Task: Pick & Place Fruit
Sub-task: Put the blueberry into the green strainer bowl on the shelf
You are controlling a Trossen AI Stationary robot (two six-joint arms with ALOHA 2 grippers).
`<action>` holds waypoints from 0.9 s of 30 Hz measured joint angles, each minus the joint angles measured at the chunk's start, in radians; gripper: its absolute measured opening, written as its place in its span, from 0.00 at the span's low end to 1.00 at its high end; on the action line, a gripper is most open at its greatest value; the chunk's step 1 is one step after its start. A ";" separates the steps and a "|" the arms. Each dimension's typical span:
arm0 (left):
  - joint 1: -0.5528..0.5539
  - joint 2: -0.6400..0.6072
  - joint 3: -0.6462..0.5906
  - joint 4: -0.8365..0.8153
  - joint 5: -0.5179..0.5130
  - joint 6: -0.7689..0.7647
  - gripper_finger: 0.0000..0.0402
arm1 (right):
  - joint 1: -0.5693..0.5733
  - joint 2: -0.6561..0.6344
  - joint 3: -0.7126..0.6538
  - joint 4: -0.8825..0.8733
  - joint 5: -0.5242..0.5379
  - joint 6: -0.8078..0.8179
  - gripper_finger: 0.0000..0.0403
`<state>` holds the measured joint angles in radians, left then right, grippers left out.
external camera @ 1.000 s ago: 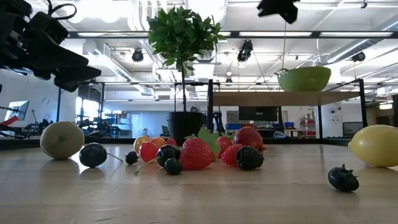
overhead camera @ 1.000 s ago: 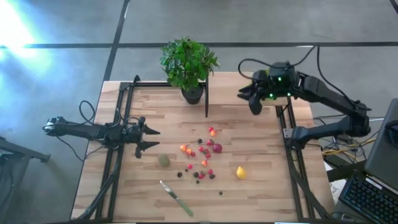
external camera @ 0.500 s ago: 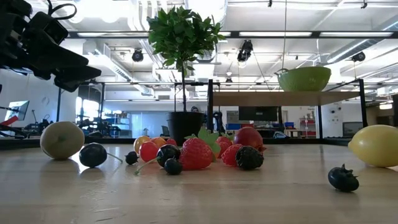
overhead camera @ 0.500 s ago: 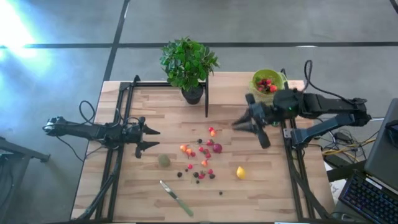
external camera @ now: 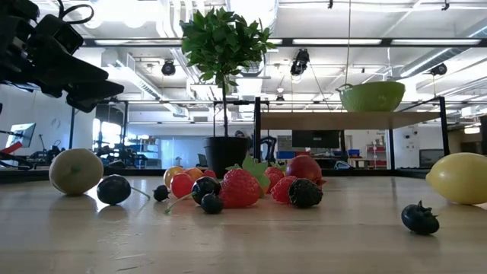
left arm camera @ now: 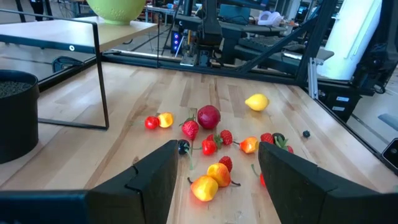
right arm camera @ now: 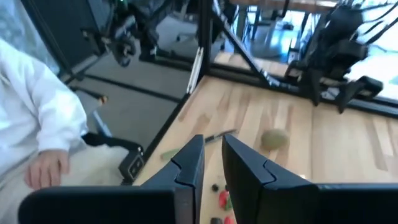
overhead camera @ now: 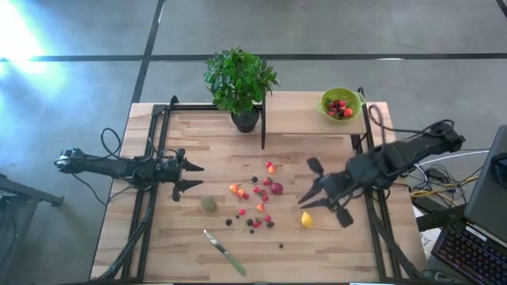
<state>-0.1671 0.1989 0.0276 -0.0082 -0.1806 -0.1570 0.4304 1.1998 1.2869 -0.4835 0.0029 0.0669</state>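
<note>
left gripper (overhead camera: 192,176): sitting mid-left of the high view, fingers parted, empty | right gripper (overhead camera: 307,190): hanging right of centre, fingers nearly together, empty

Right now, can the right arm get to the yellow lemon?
Probably yes. The right tool hovers high above the table, well clear of the lemon on the table's right side, and nothing lies between them. Its fingers look nearly closed, so they would likely need to spread first.

Worktop (overhead camera: 317,245) of pale planked wood, matt; fruit (external camera: 240,189) glossy plastic; bowl (overhead camera: 328,101) smooth; frame (overhead camera: 264,119) black metal.
</note>
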 joint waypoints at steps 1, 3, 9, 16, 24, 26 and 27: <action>0.000 0.000 0.000 0.000 0.000 0.000 0.57 | 0.010 0.017 0.000 0.000 0.001 0.000 0.13; 0.000 0.000 0.000 0.000 0.000 0.000 0.57 | 0.024 0.053 0.000 0.000 0.001 0.006 0.13; 0.000 0.000 0.000 0.000 0.000 0.000 0.57 | 0.051 0.164 0.000 -0.002 0.001 0.010 0.11; 0.000 0.000 0.000 0.000 0.000 0.000 0.57 | 0.088 0.270 0.001 -0.013 -0.001 0.066 0.07; 0.000 0.000 0.000 0.000 0.000 0.000 0.57 | 0.170 0.381 0.001 0.004 -0.003 0.083 0.02; 0.000 0.000 0.000 0.000 0.000 0.000 0.57 | 0.190 0.413 0.001 0.011 -0.002 0.042 0.02; 0.000 0.000 0.000 0.000 0.000 0.000 0.57 | 0.197 0.430 0.001 0.017 -0.002 0.023 0.02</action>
<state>-0.1670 0.1989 0.0277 -0.0082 -0.1806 -0.1570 0.6279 1.6296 1.2877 -0.4664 0.0006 0.0901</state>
